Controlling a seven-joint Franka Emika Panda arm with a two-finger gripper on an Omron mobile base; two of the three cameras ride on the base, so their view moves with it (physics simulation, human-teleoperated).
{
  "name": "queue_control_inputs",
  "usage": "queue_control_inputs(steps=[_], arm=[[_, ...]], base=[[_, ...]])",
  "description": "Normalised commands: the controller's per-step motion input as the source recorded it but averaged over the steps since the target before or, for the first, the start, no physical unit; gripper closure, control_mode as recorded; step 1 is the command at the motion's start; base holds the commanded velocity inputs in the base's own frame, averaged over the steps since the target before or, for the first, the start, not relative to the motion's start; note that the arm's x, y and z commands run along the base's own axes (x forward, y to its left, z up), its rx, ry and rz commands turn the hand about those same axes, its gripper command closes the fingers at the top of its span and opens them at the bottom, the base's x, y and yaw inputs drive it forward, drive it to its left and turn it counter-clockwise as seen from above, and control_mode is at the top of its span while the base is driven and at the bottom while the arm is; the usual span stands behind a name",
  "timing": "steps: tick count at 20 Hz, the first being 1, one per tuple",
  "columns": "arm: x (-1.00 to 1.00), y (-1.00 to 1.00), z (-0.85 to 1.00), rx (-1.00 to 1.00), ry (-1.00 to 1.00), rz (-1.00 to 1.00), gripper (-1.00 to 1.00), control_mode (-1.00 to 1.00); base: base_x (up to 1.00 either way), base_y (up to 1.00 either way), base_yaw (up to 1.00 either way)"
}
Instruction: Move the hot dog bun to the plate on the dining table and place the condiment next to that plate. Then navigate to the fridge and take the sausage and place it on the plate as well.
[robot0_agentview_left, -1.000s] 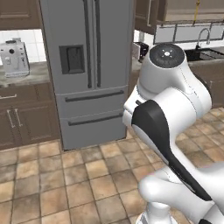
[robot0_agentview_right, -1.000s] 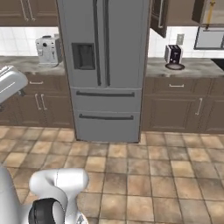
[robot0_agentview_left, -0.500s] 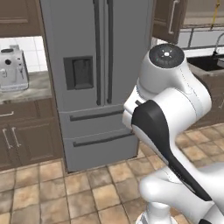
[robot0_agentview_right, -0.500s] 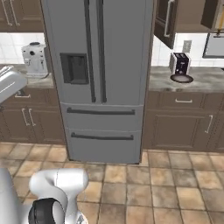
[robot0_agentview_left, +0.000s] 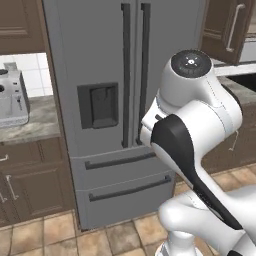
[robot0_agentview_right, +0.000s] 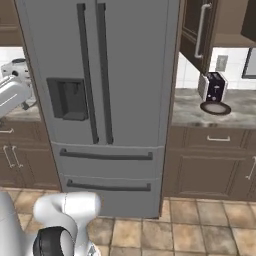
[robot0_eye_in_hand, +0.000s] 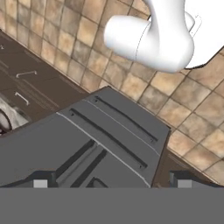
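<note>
**At the fridge, doors shut, sausage not yet reached**

The fridge (robot0_agentview_left: 125, 105) stands right in front of the base, a tall grey steel French-door unit. Both upper doors are closed, their long dark bar handles (robot0_agentview_right: 92, 75) running side by side down the middle, and the dispenser panel (robot0_agentview_left: 98, 104) is recessed in the door at about 9 o'clock from them. Two drawer fronts sit below, also closed. A grey appliance (robot0_agentview_left: 12, 97) rests on the wall bench at 9 o'clock of the fridge; in the right base view a dark toaster (robot0_agentview_right: 214, 89) sits on the bench at 3 o'clock.

The step in hand looks like the drive to the fridge, nearly done or just ending. The sausage is presumably inside, hidden behind the closed doors.

In the hand view the pincer (robot0_eye_in_hand: 109, 183) looks along the fridge front (robot0_eye_in_hand: 109, 140) and the tiled floor (robot0_eye_in_hand: 192, 113), its fingertips (robot0_eye_in_hand: 40, 183) set wide apart, released and holding nothing.

The next move probably calls for lifting the arm toward a bar handle, gripping it and pulling a door open before any reach for the sausage.
</note>
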Motion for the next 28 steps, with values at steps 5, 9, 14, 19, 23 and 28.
queue_control_inputs(steps=[5, 9, 14, 19, 23, 28], arm=[[0.0, 0.0, 0.0, 0.0, 0.0, 0.0, -1.0, 1.0], [0.0, 0.0, 0.0, 0.0, 0.0, 0.0, -1.0, 1.0], [0.0, 0.0, 0.0, 0.0, 0.0, 0.0, -1.0, 1.0], [0.0, 0.0, 0.0, 0.0, 0.0, 0.0, -1.0, 1.0], [0.0, 0.0, 0.0, 0.0, 0.0, 0.0, -1.0, 1.0], [0.0, 0.0, 0.0, 0.0, 0.0, 0.0, -1.0, 1.0]], base=[[1.0, 0.0, 0.0], [0.46, 0.04, -0.01], [0.0, 0.02, -0.01], [-0.04, -0.01, -0.01], [0.0, -0.16, 0.06], [0.0, -0.12, 0.11]])
